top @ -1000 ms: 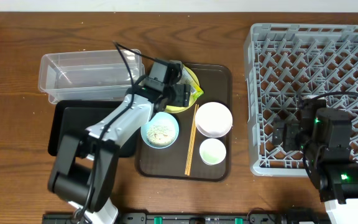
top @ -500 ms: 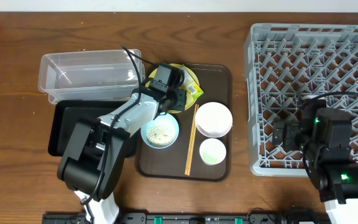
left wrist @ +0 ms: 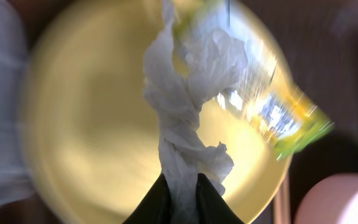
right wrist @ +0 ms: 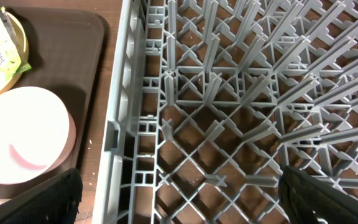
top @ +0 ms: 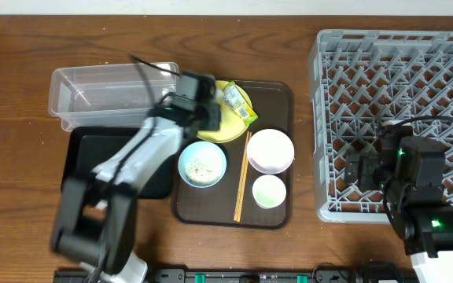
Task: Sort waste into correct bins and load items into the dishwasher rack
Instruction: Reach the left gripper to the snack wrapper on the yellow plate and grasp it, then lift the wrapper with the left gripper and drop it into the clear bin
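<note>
Between the left claw's [left wrist: 179,194] clenched fingers I had a twist of crumpled white paper [left wrist: 188,106], hanging over the yellow plate [left wrist: 86,130]. Within the last second the arm had shifted slightly over the plate toward the clear tub [top: 93,98] beside it. The snack wrapper [left wrist: 278,112] stayed on the plate just beside the claw, so I judged it still needed sorting

The left arm [top: 136,157], smeared by motion blur in the overhead view, reaches up and to the right from its base at the table's near edge. The left gripper [left wrist: 178,190] has its dark fingers [left wrist: 151,208] pinched together on a strip of crumpled white paper [left wrist: 185,112]. The right arm [top: 423,208] is folded close to its base, a green light showing on its wrist. The right gripper [right wrist: 179,196] points down, its fingertips [right wrist: 64,199] spread wide apart and holding nothing.
</note>
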You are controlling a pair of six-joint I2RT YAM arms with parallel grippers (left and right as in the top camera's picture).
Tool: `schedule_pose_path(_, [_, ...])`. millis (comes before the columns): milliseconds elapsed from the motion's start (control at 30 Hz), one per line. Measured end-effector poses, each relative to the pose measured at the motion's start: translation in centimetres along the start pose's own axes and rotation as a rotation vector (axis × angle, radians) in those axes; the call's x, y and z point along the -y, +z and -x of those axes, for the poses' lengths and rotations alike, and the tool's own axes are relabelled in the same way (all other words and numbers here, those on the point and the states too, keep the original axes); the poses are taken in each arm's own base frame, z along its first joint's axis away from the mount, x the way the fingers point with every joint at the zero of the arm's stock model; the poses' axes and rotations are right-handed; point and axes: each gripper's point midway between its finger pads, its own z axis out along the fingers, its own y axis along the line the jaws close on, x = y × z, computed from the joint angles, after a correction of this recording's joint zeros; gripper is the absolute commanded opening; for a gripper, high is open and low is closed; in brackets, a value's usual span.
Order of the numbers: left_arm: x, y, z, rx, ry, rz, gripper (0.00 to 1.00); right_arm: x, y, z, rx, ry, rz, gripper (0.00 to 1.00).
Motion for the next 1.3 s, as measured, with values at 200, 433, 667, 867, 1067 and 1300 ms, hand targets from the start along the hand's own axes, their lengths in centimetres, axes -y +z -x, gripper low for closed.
schedule_pose_path(200, [-3.5,-7.3,6.2,0.242,-0.074,0.034,0.15,0.0,0.0,0.0,0.000,0.000,0.000,0.99])
schedule_pose_path(433, [-10.2,-7.9,6.8,0.261,-0.189,0.138,0.29,0.0,0.0,0.0,0.000,0.000,0.000,0.99])
schedule_pose_path(667, [-11.1,-6.8,6.2,0.233,-0.213,0.149,0.55,0.0,0.0,0.0,-0.001,0.000,0.000,0.99])
schedule_pose_path(867, [-9.1,-6.6,6.5,0.232,-0.205,0.049,0.54,0.0,0.0,0.0,-0.002,0.000,0.000,0.99])
schedule_pose_path(1067, [-4.4,-5.8,6.1,0.206,-0.177,-0.058,0.54,0.0,0.0,0.0,-0.002,0.000,0.000,0.99])
schedule_pose_path(1300, [1.7,-6.2,7.2,0.240,-0.111,-0.084,0.54,0.0,0.0,0.0,-0.002,0.000,0.000,0.99])
